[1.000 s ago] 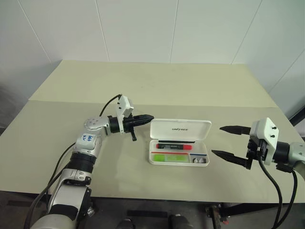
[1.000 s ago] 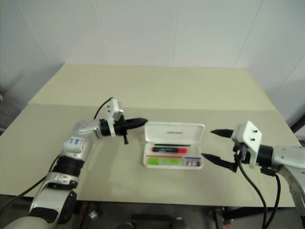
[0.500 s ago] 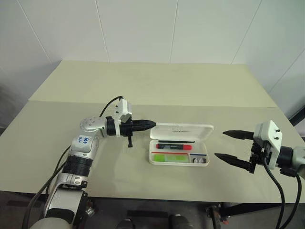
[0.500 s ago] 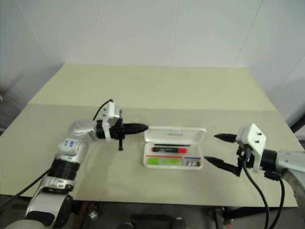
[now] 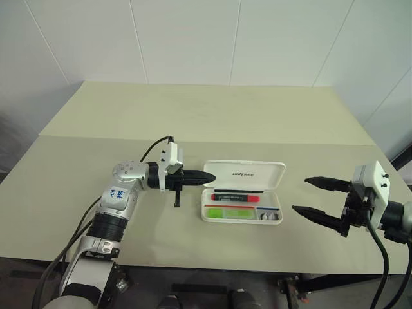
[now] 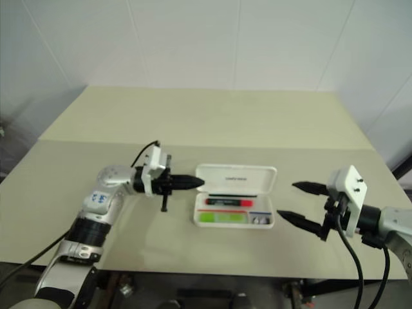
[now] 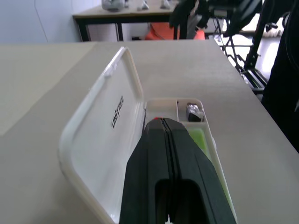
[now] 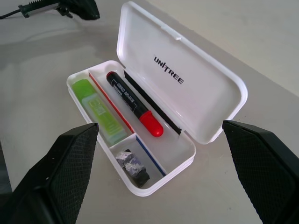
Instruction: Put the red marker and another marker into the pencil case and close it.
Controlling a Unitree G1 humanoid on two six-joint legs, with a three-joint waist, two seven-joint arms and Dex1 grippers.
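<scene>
While open, pencil case (image 5: 243,192) touches left tool (image 5: 210,176).

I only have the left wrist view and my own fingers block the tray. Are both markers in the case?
Observer: Yes. The red marker lies in the pencil case along the hinge side, the green highlighter in the front slot.
Operator: Is the lid down?
Observer: No, it stands raised.
Operator: Where is the left gripper?
Observer: The left gripper, shut, sits at the lid's left end.
Operator: And the other one?
Observer: The right gripper is open, apart from the case.
</scene>
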